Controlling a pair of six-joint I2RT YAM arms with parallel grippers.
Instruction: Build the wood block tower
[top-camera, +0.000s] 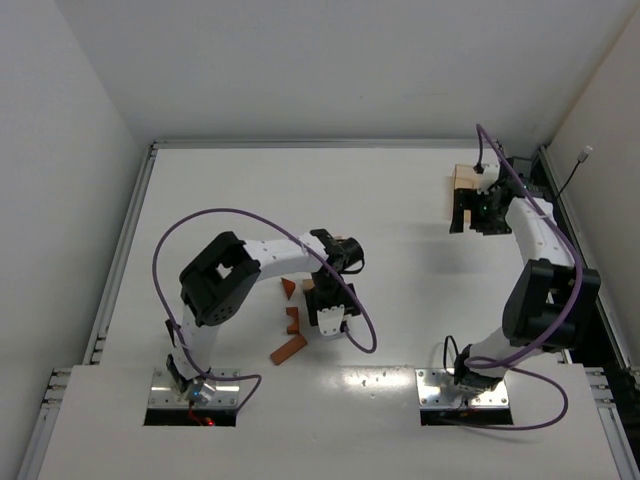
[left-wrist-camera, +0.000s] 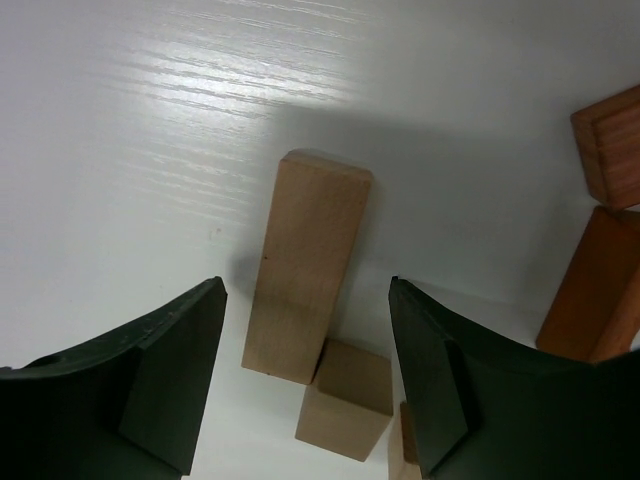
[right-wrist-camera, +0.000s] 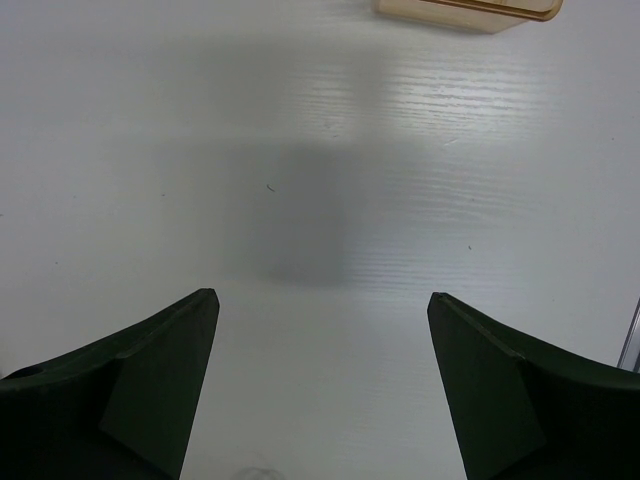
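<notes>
Two light-tan wood blocks lie on the white table in the left wrist view: a long bar (left-wrist-camera: 310, 265) and a short piece (left-wrist-camera: 348, 400) touching its near end. My left gripper (left-wrist-camera: 305, 290) is open, with one jaw on each side of them and touching neither. Seen from the top camera, the left gripper (top-camera: 328, 318) hangs over the block cluster, with reddish-brown blocks (top-camera: 289, 349) to its left. More reddish-brown pieces (left-wrist-camera: 595, 290) sit at the right edge of the left wrist view. My right gripper (right-wrist-camera: 320, 295) is open over bare table. No stacked tower is in view.
A flat light-tan tray (top-camera: 463, 178) lies at the back right, just beyond the right gripper (top-camera: 478, 213); its corner (right-wrist-camera: 470, 10) shows at the top of the right wrist view. A thin tan sliver (left-wrist-camera: 403, 455) peeks out beside the left gripper's right jaw.
</notes>
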